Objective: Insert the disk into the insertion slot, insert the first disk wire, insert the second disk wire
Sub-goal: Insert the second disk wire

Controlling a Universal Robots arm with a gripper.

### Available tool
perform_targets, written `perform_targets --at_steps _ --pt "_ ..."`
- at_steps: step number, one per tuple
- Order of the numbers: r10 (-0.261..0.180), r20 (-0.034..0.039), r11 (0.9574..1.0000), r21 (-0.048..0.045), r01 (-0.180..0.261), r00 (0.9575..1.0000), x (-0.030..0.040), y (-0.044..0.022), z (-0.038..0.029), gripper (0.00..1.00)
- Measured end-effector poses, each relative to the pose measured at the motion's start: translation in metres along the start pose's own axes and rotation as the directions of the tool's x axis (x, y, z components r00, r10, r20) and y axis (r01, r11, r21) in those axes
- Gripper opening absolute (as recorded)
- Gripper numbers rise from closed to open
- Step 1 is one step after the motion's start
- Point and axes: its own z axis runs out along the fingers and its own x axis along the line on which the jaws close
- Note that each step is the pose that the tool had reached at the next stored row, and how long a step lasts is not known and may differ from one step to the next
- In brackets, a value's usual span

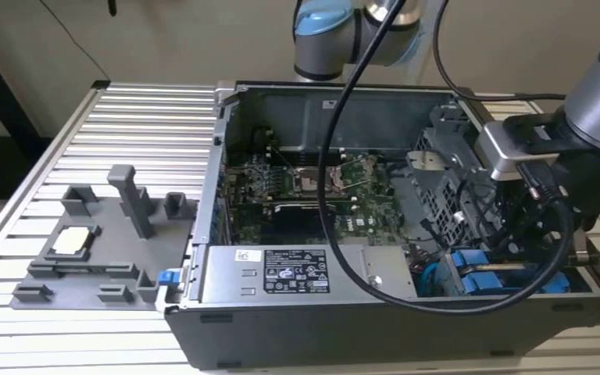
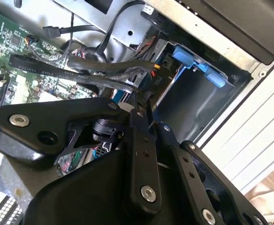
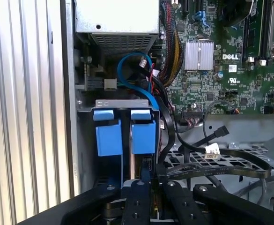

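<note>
The black, linkage-fingered gripper (image 3: 148, 197) hung inside the open dark-grey computer case (image 1: 311, 332), at the corner on the exterior view's right, close over the drive bay. In both wrist views its two fingers stood close together, and a thin dark cable end appeared to sit between their tips, though whether they truly pinched it could not be told. The disk (image 3: 143, 136), a flat drive framed by a bright blue plastic carrier rail, was already seated in the insertion slot (image 3: 122, 105), the rectangular bay of the dark-grey drive cage, beside a second blue-carrier drive (image 3: 108, 136). In the first wrist view the seated disk lay just ahead of the fingertips, its long axis running away from them toward the silver power-supply box (image 3: 118, 16). Flat black cables (image 3: 211, 171) trailed alongside toward the green motherboard (image 3: 221, 70).
</note>
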Motion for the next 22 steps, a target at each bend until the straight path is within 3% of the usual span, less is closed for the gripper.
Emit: perform_targets --at_steps 4,5,6,11,22 --pt "0.0 0.0008 1.0 0.0001 0.0 1.0 0.0001 -0.0001 0.0008 0.18" --pt "0.0 0.0005 1.0 0.0001 0.0 1.0 0.0 -0.0001 0.0005 0.25" --pt "0.0 0.0003 1.0 0.0 0.0 1.0 -0.0001 -0.0002 -0.0008 0.25" --pt "0.0 0.0002 1.0 -0.0017 0.0 1.0 -0.0011 -0.001 -0.0155 0.25" --pt "0.0 0.0002 1.0 -0.0018 0.0 1.0 -0.0011 -0.0011 -0.0161 0.25"
